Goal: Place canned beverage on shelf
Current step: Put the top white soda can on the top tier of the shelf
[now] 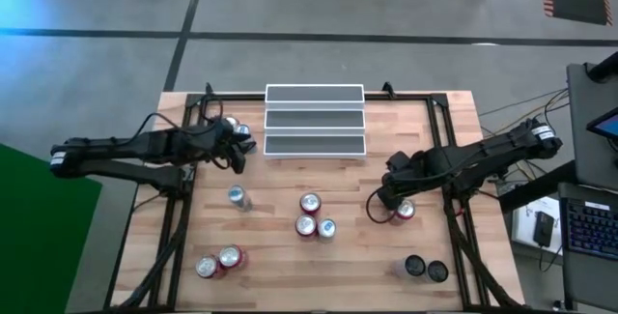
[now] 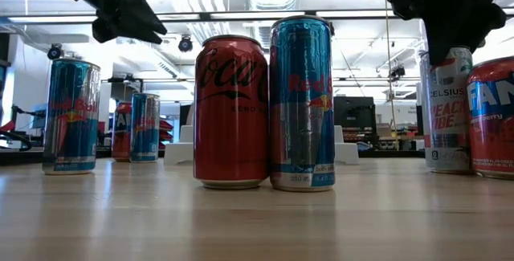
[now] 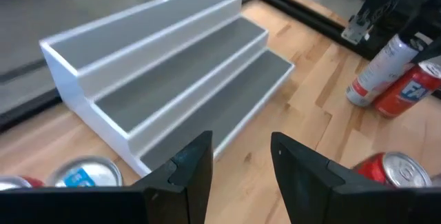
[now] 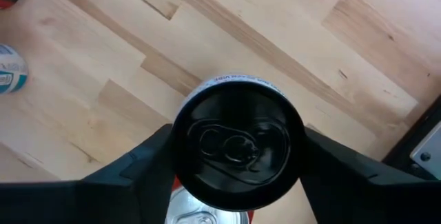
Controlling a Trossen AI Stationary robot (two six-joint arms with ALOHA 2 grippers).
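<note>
High view gives us the whole worktop [image 1: 406, 256]: the shelf [image 1: 315, 120] stands at the far edge in the middle, its three grey steps bare. Our right end effector [image 1: 389, 201] hangs over the right part of the worktop, above a pair of cans. From the right wrist view we look straight down on a black-topped can [image 4: 238, 143] standing between the two fingers [image 4: 138, 176], which flank it closely on both sides; we cannot tell if they already press on it. Low view shows this white can at the right, just beside a red can [image 2: 491, 116]. Our left end effector [image 1: 235, 150] hovers just left of the shelf's front, fingers partly apart and holding nothing. Three cans cluster mid-worktop, one blue can [image 1: 238, 197] stands alone to their left, and two pairs sit near the front edge.
</note>
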